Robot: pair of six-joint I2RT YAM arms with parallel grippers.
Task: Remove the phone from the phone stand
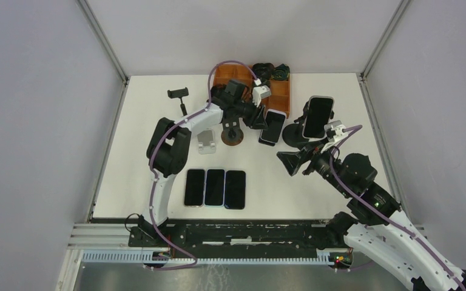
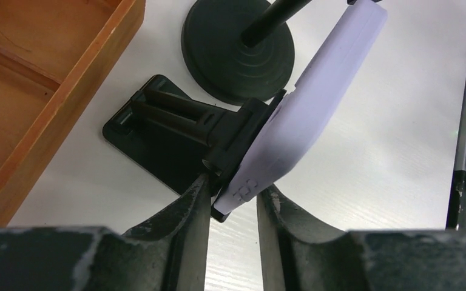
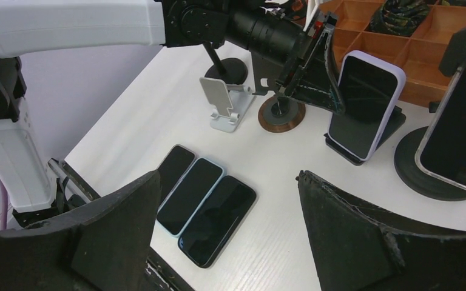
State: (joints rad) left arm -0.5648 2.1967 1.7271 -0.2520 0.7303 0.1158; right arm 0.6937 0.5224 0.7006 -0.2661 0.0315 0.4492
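Note:
The phone [image 1: 273, 126] in a lavender case leans on a low black phone stand [image 2: 151, 133] at the back middle of the table. It also shows in the left wrist view [image 2: 315, 103] and the right wrist view [image 3: 364, 103]. My left gripper [image 1: 260, 115] reaches it from the left. In the left wrist view the left gripper [image 2: 233, 194] has its fingers on either side of the phone's edge and they are still closing on it. The phone still rests in the stand. My right gripper [image 1: 291, 162] hovers open and empty over the table [image 3: 227, 176].
A second phone [image 1: 317, 116] stands on a black round-base stand [image 1: 294, 134] to the right. Three phones [image 1: 215, 188] lie flat at the front. A white stand [image 1: 205, 140], a brown round base [image 1: 233, 136] and an orange wooden tray [image 1: 282, 97] surround the left gripper.

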